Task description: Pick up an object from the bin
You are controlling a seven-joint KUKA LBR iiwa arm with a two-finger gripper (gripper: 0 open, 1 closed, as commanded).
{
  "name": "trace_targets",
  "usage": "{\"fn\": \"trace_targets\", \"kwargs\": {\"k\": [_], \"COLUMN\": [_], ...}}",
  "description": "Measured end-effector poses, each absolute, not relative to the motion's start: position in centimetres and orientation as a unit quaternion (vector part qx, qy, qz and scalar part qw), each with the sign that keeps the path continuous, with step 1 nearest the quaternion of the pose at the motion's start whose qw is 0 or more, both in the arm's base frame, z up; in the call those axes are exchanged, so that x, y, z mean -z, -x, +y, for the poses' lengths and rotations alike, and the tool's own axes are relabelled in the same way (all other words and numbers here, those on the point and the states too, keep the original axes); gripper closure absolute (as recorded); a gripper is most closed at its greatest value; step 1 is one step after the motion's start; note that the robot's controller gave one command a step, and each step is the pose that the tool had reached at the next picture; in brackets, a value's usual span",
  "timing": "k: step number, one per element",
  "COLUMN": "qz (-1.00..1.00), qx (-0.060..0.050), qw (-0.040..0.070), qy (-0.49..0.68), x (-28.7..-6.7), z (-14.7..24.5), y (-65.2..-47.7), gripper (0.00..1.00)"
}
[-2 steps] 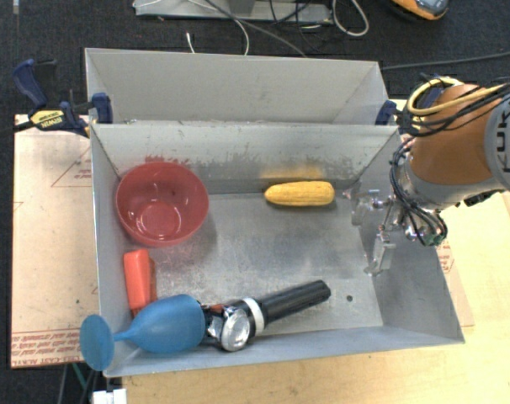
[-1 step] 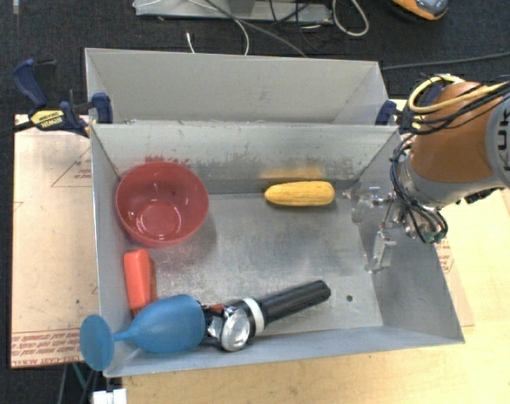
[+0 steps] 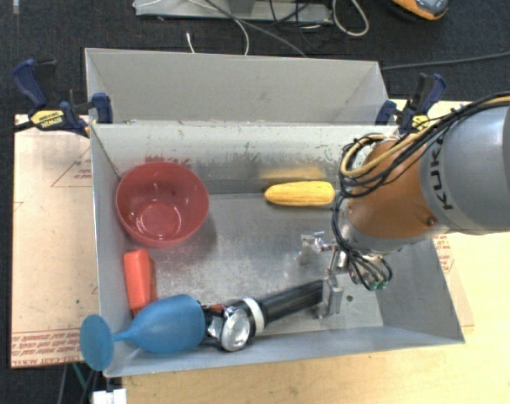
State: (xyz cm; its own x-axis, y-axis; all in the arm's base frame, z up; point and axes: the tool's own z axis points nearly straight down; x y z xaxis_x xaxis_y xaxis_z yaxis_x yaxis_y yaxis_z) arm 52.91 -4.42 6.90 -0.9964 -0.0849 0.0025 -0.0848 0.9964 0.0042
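Seemingly the approach is in hand; the gripper (image 3: 332, 293) sits low at the tail of the black torch (image 3: 280, 303) by the bin's (image 3: 238, 154) near wall; whether it is open or closed I cannot tell; next, a sure hold, then lift.

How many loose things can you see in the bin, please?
5: a red bowl at upper left, an orange block below it, a blue goblet at lower left, a torch along the front, a corn cob at the back. The arm may hide more.
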Motion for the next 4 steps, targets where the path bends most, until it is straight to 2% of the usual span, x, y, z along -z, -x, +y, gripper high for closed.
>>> {"fn": "trace_targets", "kwargs": {"k": [1, 2, 3, 4], "qz": [-0.969, -1.000, -0.955, -0.999], "qx": [-0.004, 0.002, -0.002, 0.001], "qw": [-0.010, 0.003, -0.008, 0.001], "qy": [-0.245, -0.011, -0.296, -0.041], "x": [-13.7, -9.8, -6.9, -7.0], "z": [-0.7, -0.2, 0.6, 1.1], "y": [-55.3, -50.1, -50.7, -49.6], "gripper": [0.00, 0.00, 0.00, 1.00]}}
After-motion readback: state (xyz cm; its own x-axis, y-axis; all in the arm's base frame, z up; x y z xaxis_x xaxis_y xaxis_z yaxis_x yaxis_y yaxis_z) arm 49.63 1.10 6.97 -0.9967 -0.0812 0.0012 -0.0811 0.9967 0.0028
